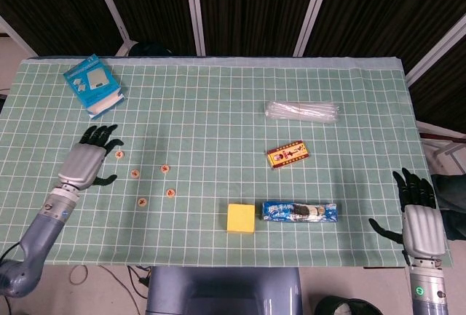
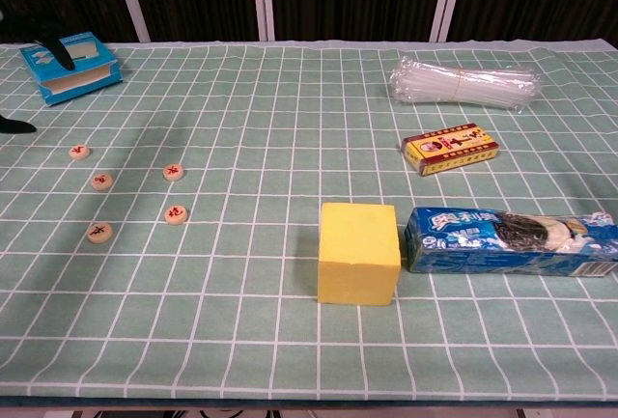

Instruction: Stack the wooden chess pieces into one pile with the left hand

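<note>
The wooden chess pieces (image 1: 143,176) lie apart from one another as five small discs on the green gridded table (image 1: 218,97), at about 8 o'clock from the table's middle in the head view; none sits on another. The farthest-left disc (image 1: 119,154) lies just at 3 o'clock of the left hand's fingertips, though contact cannot be told. The left hand (image 1: 89,161) hovers low over the cloth with its fingers spread apart and nothing in them; in the chest view only dark fingertips (image 2: 19,125) show at the left edge.

The right hand (image 1: 419,217) hovers at the table's 4 o'clock corner, fingers apart, holding nothing.

A blue box (image 1: 93,84) lies at 12 o'clock of the left hand, well apart from the discs. A yellow block (image 1: 241,218) stands near the front edge, with a blue snack packet (image 1: 299,212) just beside it at 3 o'clock. A small red and yellow box (image 1: 288,154) lies at 12 o'clock of the packet, and a clear plastic bundle (image 1: 302,112) beyond that.
</note>
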Available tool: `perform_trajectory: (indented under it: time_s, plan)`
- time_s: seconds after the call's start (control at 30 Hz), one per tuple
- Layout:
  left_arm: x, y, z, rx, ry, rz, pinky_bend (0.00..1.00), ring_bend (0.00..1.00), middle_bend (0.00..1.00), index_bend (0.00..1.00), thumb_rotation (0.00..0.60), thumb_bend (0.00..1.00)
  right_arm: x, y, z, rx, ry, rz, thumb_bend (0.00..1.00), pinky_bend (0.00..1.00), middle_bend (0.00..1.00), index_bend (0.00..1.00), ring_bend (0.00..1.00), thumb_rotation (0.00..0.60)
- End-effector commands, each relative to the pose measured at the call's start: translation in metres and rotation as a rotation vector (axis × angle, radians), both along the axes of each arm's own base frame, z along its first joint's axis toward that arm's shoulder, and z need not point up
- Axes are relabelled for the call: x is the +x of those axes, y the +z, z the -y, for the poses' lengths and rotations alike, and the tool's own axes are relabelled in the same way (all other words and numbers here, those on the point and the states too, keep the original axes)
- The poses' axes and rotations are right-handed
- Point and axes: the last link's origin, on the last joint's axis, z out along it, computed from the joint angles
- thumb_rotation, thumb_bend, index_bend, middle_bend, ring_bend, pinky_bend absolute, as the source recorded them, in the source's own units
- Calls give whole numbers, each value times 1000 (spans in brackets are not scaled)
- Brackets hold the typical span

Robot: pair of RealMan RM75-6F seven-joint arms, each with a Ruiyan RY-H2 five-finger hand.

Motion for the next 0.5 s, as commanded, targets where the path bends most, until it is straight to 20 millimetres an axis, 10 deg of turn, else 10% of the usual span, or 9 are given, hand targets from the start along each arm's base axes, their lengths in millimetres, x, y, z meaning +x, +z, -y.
perform_trajectory:
  time_s: [0.03, 0.5]
  plan:
    - [9, -26, -6, -20, -8, -3, 13, 0, 14, 331, 600, 212, -1, 1, 0, -4, -5, 4, 232, 0, 11, 0, 1, 600]
    - [34, -96, -32, -67, 4, -57, 37, 0, 27, 345, 600, 298, -4, 3, 2, -16, -38, 20, 233, 0, 12, 0, 1, 600]
